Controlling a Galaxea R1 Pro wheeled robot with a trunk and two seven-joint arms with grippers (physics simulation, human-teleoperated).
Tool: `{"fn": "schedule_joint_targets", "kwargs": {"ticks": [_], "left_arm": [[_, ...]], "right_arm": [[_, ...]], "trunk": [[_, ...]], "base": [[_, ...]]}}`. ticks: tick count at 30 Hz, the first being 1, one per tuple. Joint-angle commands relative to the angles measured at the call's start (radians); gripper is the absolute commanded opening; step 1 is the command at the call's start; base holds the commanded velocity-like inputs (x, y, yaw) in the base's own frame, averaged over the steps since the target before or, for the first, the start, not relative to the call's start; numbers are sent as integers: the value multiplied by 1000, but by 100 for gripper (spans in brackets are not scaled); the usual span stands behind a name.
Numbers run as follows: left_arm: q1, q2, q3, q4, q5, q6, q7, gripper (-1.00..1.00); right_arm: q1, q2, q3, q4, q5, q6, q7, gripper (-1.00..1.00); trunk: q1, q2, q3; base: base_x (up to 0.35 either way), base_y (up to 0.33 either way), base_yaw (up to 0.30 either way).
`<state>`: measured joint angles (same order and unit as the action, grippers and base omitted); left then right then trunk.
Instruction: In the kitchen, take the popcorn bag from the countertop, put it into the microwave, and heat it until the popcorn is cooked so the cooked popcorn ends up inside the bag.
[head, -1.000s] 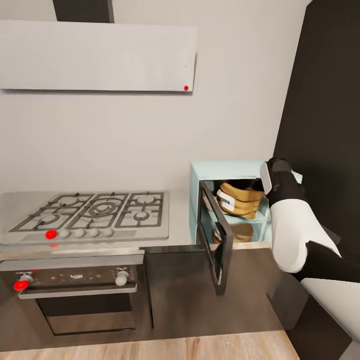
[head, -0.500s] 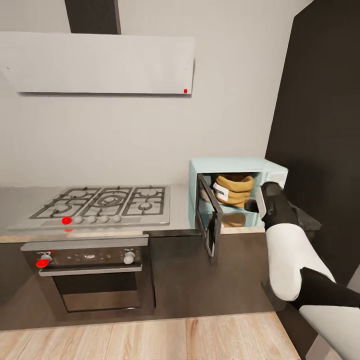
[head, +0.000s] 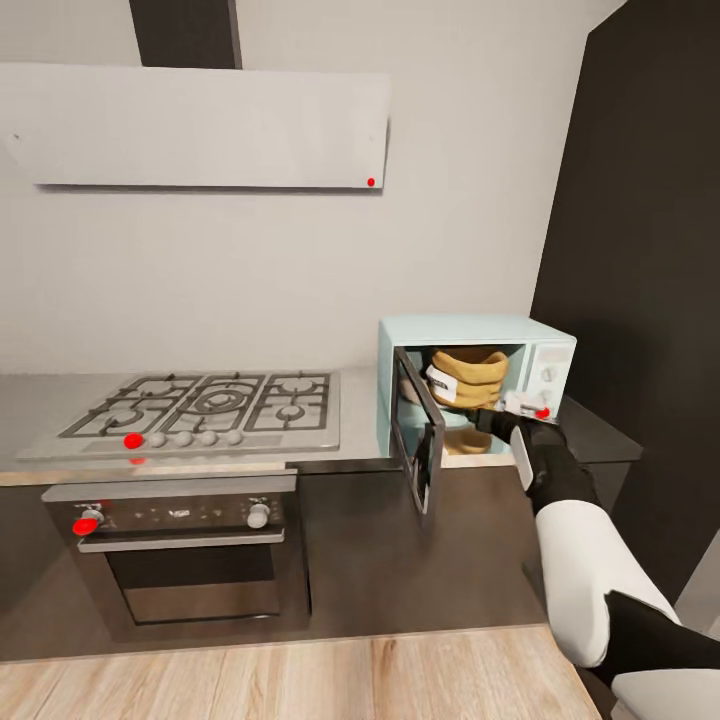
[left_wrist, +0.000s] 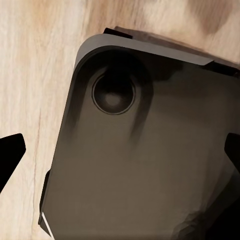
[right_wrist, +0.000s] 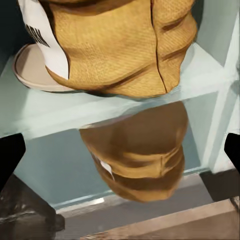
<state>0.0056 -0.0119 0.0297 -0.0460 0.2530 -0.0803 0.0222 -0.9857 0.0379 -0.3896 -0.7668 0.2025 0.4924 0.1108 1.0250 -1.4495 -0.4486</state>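
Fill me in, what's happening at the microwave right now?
The popcorn bag already sits inside the mint-blue microwave, whose door hangs open toward the gas hob. The right pincer is open and empty just outside the opening, below the bag. The door has yet to be shut.
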Motion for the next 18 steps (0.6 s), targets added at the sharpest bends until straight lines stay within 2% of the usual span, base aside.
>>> {"fn": "schedule_joint_targets", "kwargs": {"ticks": [1,5,8,12,18], "left_arm": [[1,0,2,-3,2,-1,2,100],[1,0,2,-3,2,-1,4,100],[1,0,1,-3,2,-1,2,100],[1,0,1,-3,2,0,1,100],[1,0,1,-3,3,0,1,100]], "right_arm": [[12,1,-6,-2,11,2,9,100],[31,2,-6,-3,12,-5,8,100],[33,3,-5,-1,8,-47,9,100],[33,8,-5,30,9,-88,10,100],[33,12,-5,42,9,-96,10,100]], "trunk": [[0,-1,-1],[0,-1,-1],[0,-1,-1],[0,-1,-1],[0,-1,-1]], "base": [[0,0,0],[0,0,0],[103,0,0],[287,0,0],[315,0,0]]}}
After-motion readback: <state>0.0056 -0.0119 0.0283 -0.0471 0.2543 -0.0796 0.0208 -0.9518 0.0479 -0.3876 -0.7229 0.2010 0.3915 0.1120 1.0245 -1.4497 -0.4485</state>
